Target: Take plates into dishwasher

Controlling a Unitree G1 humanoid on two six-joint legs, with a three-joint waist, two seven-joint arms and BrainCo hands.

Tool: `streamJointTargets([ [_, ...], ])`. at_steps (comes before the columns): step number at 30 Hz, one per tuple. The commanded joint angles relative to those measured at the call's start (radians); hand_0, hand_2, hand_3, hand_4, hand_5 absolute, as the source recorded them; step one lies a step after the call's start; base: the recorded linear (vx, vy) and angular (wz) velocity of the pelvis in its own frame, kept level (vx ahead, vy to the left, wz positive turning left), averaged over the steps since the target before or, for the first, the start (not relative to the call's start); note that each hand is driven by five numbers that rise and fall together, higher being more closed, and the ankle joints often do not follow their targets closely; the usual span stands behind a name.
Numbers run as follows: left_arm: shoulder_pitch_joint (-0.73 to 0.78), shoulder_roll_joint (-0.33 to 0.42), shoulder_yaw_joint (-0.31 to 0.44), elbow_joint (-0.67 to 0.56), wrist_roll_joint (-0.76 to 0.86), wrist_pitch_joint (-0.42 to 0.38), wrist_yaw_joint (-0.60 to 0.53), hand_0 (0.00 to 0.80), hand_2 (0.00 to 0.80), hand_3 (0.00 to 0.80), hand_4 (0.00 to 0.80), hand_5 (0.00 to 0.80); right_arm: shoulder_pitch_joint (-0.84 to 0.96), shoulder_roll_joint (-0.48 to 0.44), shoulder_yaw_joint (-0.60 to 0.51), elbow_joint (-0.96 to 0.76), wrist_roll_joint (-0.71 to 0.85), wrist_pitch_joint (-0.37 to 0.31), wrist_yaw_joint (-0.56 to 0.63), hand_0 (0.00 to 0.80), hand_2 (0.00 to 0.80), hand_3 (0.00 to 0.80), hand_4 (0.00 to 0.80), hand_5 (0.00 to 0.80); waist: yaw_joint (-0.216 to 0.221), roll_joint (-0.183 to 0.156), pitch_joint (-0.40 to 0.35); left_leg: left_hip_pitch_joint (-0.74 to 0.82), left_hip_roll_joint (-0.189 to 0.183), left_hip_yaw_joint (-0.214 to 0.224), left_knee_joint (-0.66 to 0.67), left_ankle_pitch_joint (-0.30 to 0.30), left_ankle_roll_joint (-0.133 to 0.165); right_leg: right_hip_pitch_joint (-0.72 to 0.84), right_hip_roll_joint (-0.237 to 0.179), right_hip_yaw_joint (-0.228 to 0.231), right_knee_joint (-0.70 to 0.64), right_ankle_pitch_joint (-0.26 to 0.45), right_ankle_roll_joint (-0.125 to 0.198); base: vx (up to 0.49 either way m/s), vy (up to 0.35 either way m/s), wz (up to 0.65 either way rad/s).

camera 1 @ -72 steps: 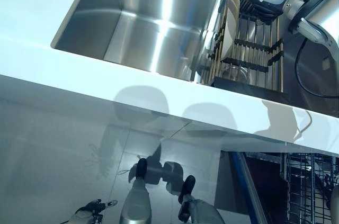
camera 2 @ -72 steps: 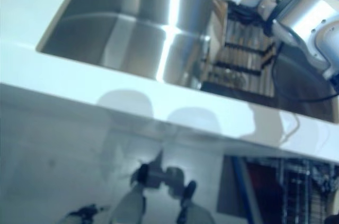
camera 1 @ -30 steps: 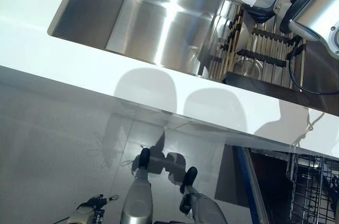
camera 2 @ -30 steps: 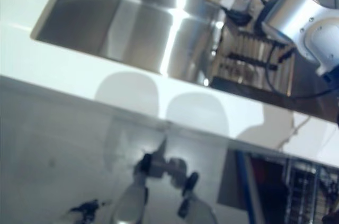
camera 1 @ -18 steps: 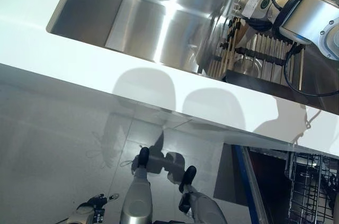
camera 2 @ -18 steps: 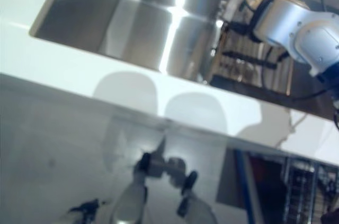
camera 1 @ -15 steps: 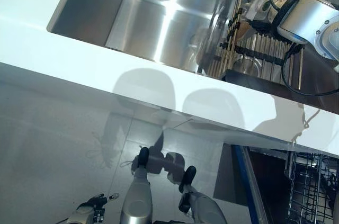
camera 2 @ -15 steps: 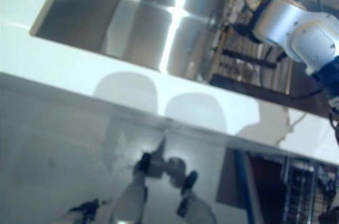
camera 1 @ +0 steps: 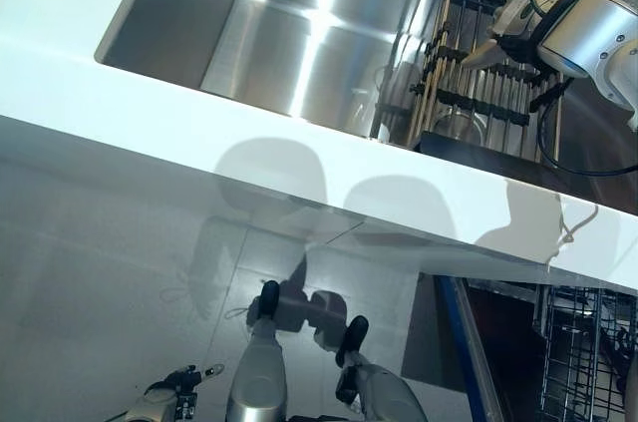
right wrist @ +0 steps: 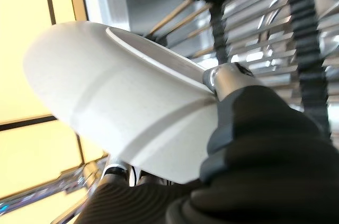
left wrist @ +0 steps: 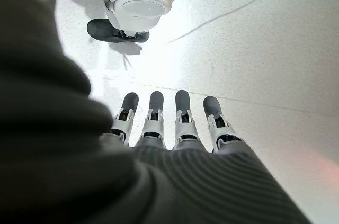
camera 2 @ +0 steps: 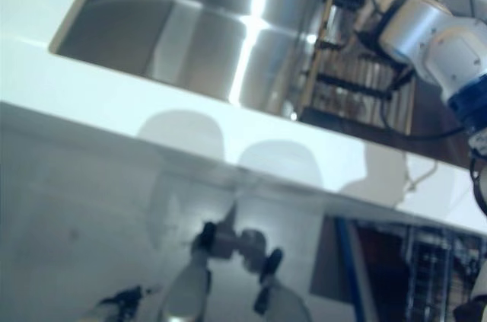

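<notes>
A white plate [right wrist: 122, 102], smooth and round with a raised rim line, is gripped by the right robot hand [right wrist: 238, 128]; the thumb is pressed over its edge, and the dark ribbed cover is seen beneath it. In the head views this hand [camera 1: 513, 28] is found at about one o'clock, the plate [camera 1: 503, 38] being held tilted just above a dish rack [camera 1: 483, 83] of thin metal rods crossed by dark ribbed bars. The rack is set at the three-o'clock side of a deep stainless-steel sink [camera 1: 289, 33] with flat, brightly reflecting walls. The sink is sunk into a glossy white countertop [camera 1: 120, 113], which is crossed diagonally through the view. Below its front edge, at five o'clock, a wire dishwasher basket [camera 1: 588, 362] is partly seen. The left robot hand [left wrist: 169, 128] is held low over a pale speckled floor [left wrist: 254, 49], its fingers straight and side by side, nothing being grasped; it appears small at seven o'clock [camera 1: 164, 402].
</notes>
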Motion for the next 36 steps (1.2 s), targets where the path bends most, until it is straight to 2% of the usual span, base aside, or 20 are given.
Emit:
streamJointTargets([
  [1, 0.049, 0.029, 0.011, 0.007, 0.002, 0.005, 0.008, 0.000, 0.000, 0.000, 0.000, 0.000, -0.106, -0.041, 0.072, 0.021, 0.094, 0.129, -0.094, 0.800, 0.800, 0.800, 0.800, 0.800, 0.006, -0.039, -0.061, 0.016, 0.003, 0.046, -0.008, -0.067, 0.019, -0.027, -0.022, 0.023, -0.002, 0.037, 0.068, 0.000, 0.000, 0.00],
  [5, 0.058, 0.023, 0.012, 0.015, 0.011, -0.003, 0.016, 0.000, 0.000, 0.000, 0.000, 0.000, -0.128, -0.063, 0.072, 0.027, 0.233, 0.198, -0.200, 0.800, 0.800, 0.800, 0.800, 0.800, 0.000, -0.045, -0.090, 0.042, 0.003, 0.048, -0.008, -0.077, 0.019, -0.007, -0.020, 0.032, -0.002, 0.031, 0.069, 0.008, -0.004, 0.00],
  [10, 0.073, 0.012, 0.020, 0.036, 0.030, -0.018, 0.017, 0.000, 0.000, 0.000, 0.000, 0.000, -0.145, -0.107, 0.041, 0.026, 0.536, 0.298, -0.319, 0.800, 0.800, 0.800, 0.800, 0.800, -0.017, -0.047, -0.146, 0.081, 0.004, 0.057, -0.008, -0.093, 0.017, 0.023, -0.020, 0.045, -0.002, 0.019, 0.072, 0.025, -0.004, -0.03],
  [11, 0.075, 0.012, 0.021, 0.038, 0.033, -0.019, 0.016, 0.000, 0.000, 0.000, 0.000, 0.000, -0.143, -0.110, 0.036, 0.027, 0.551, 0.298, -0.321, 0.800, 0.800, 0.800, 0.800, 0.800, -0.019, -0.047, -0.152, 0.080, 0.003, 0.057, -0.008, -0.091, 0.017, 0.022, -0.022, 0.045, -0.002, 0.020, 0.072, 0.049, -0.005, -0.08],
  [12, 0.083, 0.008, 0.025, 0.046, 0.042, -0.026, 0.015, 0.000, 0.000, 0.000, 0.000, 0.000, -0.129, -0.124, 0.012, 0.028, 0.656, 0.322, -0.346, 0.800, 0.800, 0.800, 0.800, 0.800, -0.025, -0.047, -0.173, 0.091, 0.003, 0.062, -0.008, -0.096, 0.015, 0.029, -0.023, 0.048, -0.002, 0.017, 0.074, 0.049, 0.002, -0.07],
  [16, 0.099, -0.001, 0.037, 0.061, 0.067, -0.028, 0.011, 0.000, 0.000, 0.000, 0.000, 0.000, -0.096, -0.150, -0.047, 0.025, 0.854, 0.380, -0.379, 0.800, 0.800, 0.800, 0.800, 0.800, -0.040, -0.046, -0.222, 0.125, 0.008, 0.082, -0.008, -0.108, 0.012, 0.050, -0.025, 0.057, -0.002, 0.008, 0.074, 0.058, 0.008, -0.08],
  [22, 0.120, -0.017, 0.062, 0.092, 0.103, -0.037, 0.013, 0.000, 0.000, 0.000, 0.000, 0.000, 0.018, -0.209, -0.175, 0.072, 1.012, 0.386, -0.378, 0.800, 0.800, 0.800, 0.800, 0.800, -0.067, -0.035, -0.298, 0.191, 0.016, 0.122, -0.008, -0.132, 0.009, 0.091, -0.031, 0.067, -0.002, -0.005, 0.076, 0.080, 0.018, -0.16],
  [26, 0.127, -0.018, 0.087, 0.109, 0.122, -0.046, 0.008, 0.000, 0.000, 0.000, 0.000, 0.000, 0.107, -0.257, -0.267, 0.087, 1.054, 0.389, -0.358, 0.800, 0.800, 0.800, 0.800, 0.800, -0.088, -0.034, -0.331, 0.222, 0.021, 0.145, -0.008, -0.143, 0.007, 0.108, -0.029, 0.079, -0.002, -0.008, 0.078, 0.090, -0.002, -0.19],
  [30, 0.124, -0.008, 0.100, 0.121, 0.159, -0.051, -0.008, 0.000, 0.000, 0.000, 0.000, 0.000, 0.254, -0.306, -0.406, 0.103, 1.170, 0.400, -0.338, 0.800, 0.800, 0.800, 0.800, 0.800, -0.120, -0.033, -0.352, 0.251, 0.025, 0.175, -0.008, -0.154, 0.010, 0.116, -0.026, 0.101, -0.002, -0.009, 0.078, 0.054, -0.023, -0.16],
  [36, 0.118, -0.001, 0.098, 0.133, 0.185, -0.060, -0.027, 0.000, 0.000, 0.000, 0.000, 0.000, 0.410, -0.332, -0.564, 0.122, 1.270, 0.374, -0.304, 0.800, 0.800, 0.800, 0.800, 0.800, -0.153, -0.030, -0.360, 0.288, 0.026, 0.206, -0.008, -0.173, 0.017, 0.127, -0.020, 0.132, -0.002, -0.012, 0.073, 0.018, -0.013, -0.22],
])
